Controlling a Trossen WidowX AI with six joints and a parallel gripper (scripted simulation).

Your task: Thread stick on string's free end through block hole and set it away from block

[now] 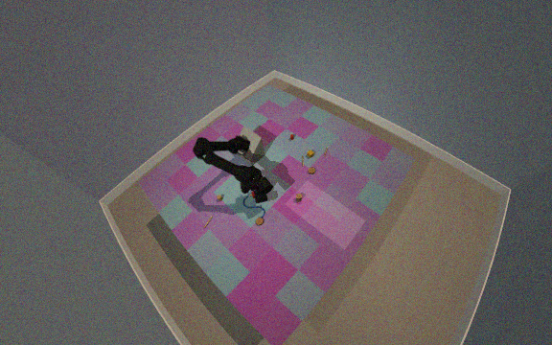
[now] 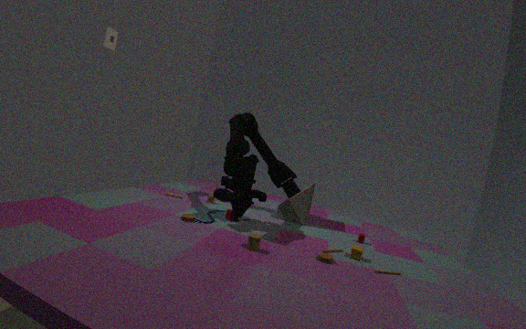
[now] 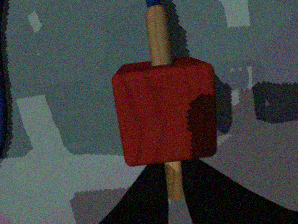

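The red block (image 1: 253,194) (image 2: 229,215) (image 3: 165,115) has the wooden stick (image 3: 160,37) through its hole, with an end out at both sides. The blue string (image 1: 252,207) (image 2: 208,221) (image 3: 152,2) is on the stick's far end and runs in a curve to the round wooden button (image 1: 260,221) (image 2: 188,217). My gripper (image 1: 260,198) (image 2: 236,217) (image 3: 170,163) points down beside the block and is shut on the stick's near end, close to the block's face. Whether the fingers touch the block is hard to tell.
A cylinder (image 1: 298,196) (image 2: 254,242), a loose disc (image 1: 311,170) (image 2: 325,258), a yellow cube (image 1: 310,153) (image 2: 356,252), a small red piece (image 1: 292,137) (image 2: 361,238) and loose sticks lie off to one side. Another stick (image 1: 208,221) (image 2: 173,196) and a small block (image 1: 219,197) (image 2: 211,199) lie beyond the string.
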